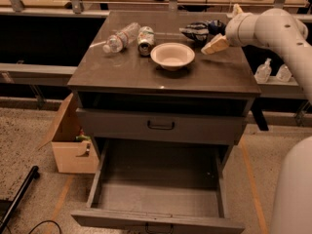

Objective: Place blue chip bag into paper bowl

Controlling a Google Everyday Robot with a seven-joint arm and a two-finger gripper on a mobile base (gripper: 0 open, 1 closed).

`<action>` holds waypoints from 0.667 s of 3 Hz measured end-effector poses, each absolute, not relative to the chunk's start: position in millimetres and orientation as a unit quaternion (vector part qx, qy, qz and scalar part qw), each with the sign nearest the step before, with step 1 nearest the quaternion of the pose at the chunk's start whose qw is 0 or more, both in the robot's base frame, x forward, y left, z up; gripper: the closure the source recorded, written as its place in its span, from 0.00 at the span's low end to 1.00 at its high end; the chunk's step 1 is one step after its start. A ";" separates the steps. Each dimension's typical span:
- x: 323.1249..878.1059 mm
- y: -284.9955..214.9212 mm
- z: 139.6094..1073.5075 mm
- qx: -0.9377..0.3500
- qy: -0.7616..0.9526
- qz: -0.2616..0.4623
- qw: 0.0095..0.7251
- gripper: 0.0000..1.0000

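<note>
The blue chip bag point(201, 30) lies crumpled at the back right of the cabinet top point(122, 72), dark blue with white patches. The paper bowl point(172, 55) stands empty in front and to the left of it, near the middle of the top. My gripper point(214, 45) hangs from the white arm point(273, 28) that reaches in from the right. It is just right of the bowl and at the bag's right end, close above the top. It holds nothing that I can see.
A clear plastic bottle point(121, 37) lies at the back left and a crushed can point(145, 39) lies beside it, left of the bowl. The bottom drawer point(156, 199) is pulled out. A cardboard box point(73, 140) stands on the floor at left.
</note>
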State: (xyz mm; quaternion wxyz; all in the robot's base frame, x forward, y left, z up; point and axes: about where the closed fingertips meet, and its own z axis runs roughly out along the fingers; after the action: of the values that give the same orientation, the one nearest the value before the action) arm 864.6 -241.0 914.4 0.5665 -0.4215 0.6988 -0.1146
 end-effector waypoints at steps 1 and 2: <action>882.7 -231.1 910.1 -0.417 0.696 -0.111 0.573 0.00; 893.8 -220.8 910.2 -0.419 0.691 -0.103 0.580 0.16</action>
State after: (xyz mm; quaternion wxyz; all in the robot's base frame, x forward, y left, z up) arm 893.8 -220.8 910.2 0.5803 -0.4192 0.6905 -0.1031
